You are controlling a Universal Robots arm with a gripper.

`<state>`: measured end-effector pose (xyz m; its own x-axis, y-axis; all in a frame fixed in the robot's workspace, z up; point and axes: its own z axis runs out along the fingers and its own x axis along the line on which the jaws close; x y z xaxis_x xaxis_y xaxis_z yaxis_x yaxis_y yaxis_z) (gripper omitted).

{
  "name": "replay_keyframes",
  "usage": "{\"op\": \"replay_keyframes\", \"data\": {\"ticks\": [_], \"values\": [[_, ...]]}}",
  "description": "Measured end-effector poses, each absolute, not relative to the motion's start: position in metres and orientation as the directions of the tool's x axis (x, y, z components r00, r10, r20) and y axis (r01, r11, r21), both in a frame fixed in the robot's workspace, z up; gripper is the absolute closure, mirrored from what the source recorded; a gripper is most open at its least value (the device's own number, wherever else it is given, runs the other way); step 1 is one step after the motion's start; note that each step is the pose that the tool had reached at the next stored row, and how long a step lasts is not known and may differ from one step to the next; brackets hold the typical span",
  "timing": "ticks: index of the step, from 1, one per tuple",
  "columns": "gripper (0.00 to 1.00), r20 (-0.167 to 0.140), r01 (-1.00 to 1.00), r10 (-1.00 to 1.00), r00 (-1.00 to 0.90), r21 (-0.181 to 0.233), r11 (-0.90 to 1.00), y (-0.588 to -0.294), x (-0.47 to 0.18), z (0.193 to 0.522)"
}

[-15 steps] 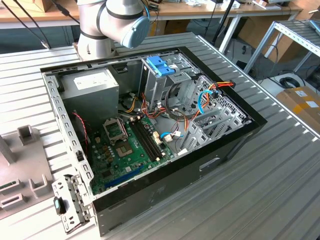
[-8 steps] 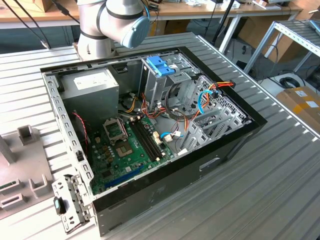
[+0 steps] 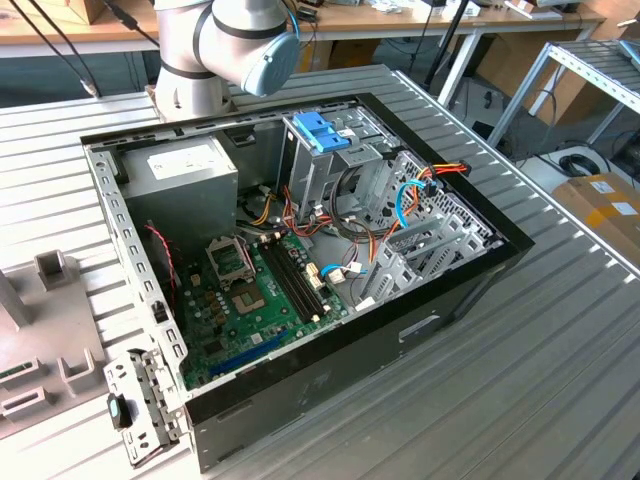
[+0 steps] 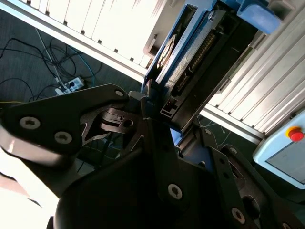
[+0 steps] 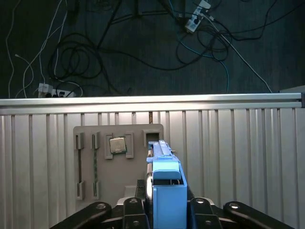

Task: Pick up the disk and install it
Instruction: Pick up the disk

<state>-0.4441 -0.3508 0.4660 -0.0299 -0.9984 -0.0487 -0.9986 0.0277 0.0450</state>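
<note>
In both wrist views my gripper [image 5: 165,210] is shut on the disk [image 5: 164,179], which I see edge-on with its blue plastic rails. The dark fingers [image 5: 134,210] clamp it from both sides. In the second wrist view the disk [image 4: 190,45] runs away from the gripper [image 4: 157,117], showing its blue rail and dark metal side. It hangs well above the grey parts tray [image 5: 90,157], clear of the tray's upright holder [image 5: 152,136].
An open computer case [image 3: 330,350] lies on the ribbed metal table [image 3: 560,380]. Inside are a drive cage with a blue handle [image 3: 325,130], a grey power-supply box [image 3: 190,165] and the motherboard [image 3: 250,300]. The parts tray [image 3: 30,340] sits at the exterior view's left. Cables lie on the floor [image 5: 95,52].
</note>
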Motion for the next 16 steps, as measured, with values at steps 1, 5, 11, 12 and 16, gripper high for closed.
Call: {"op": "replay_keyframes", "data": {"ticks": [1,5,11,12,16], "values": [[0.63,-0.049,-0.999,-0.998,-0.03,0.045,0.028,-0.351,-0.444,0.467],[0.63,-0.049,-0.999,-0.998,-0.03,0.045,0.028,-0.351,-0.444,0.469],[0.63,-0.049,-0.999,-0.998,-0.03,0.045,0.028,-0.351,-0.444,0.475],[0.63,-0.049,-0.999,-0.998,-0.03,0.045,0.028,-0.351,-0.444,0.476],[0.63,-0.049,-0.999,-0.998,-0.03,0.045,0.028,-0.351,-0.444,0.479]]}}
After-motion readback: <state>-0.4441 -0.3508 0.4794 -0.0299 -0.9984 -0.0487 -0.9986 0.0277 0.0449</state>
